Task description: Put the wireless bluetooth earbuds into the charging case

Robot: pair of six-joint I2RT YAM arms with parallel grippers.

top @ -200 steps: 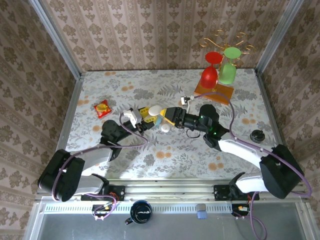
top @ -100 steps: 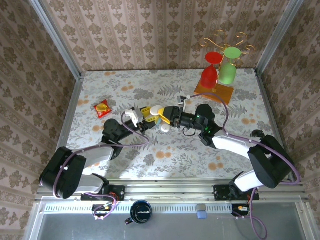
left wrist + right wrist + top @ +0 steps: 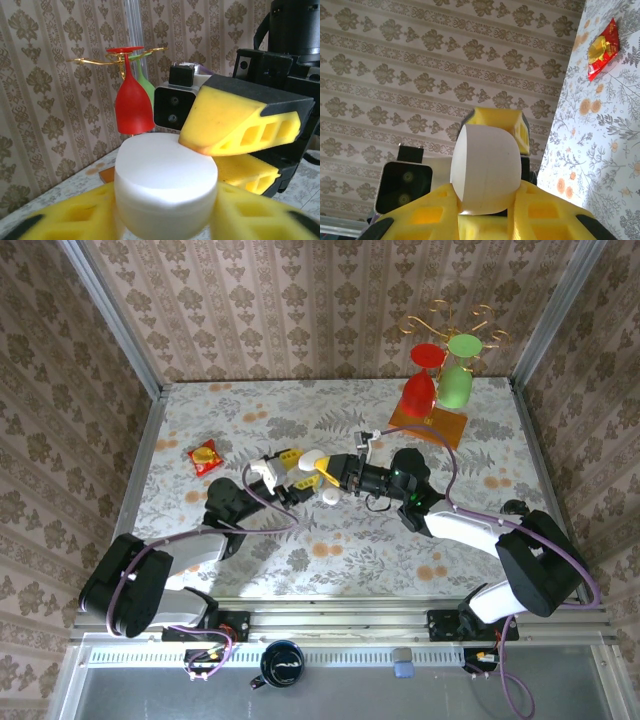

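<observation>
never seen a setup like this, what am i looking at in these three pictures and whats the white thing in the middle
These are two robot arms bolted at the near edge of a flowered table. One picture looks down from above. The other two come from small cameras on the arms' wrists, so the big yellow blocks in them are gripper fingers seen up close. On the table are a red packet, a rack hung with red and green glasses, and a small black knob. In the middle the arms meet at a white case. The right gripper is clamped on it. The left gripper has a finger on either side of it, but I can't tell whether they press it.
</observation>
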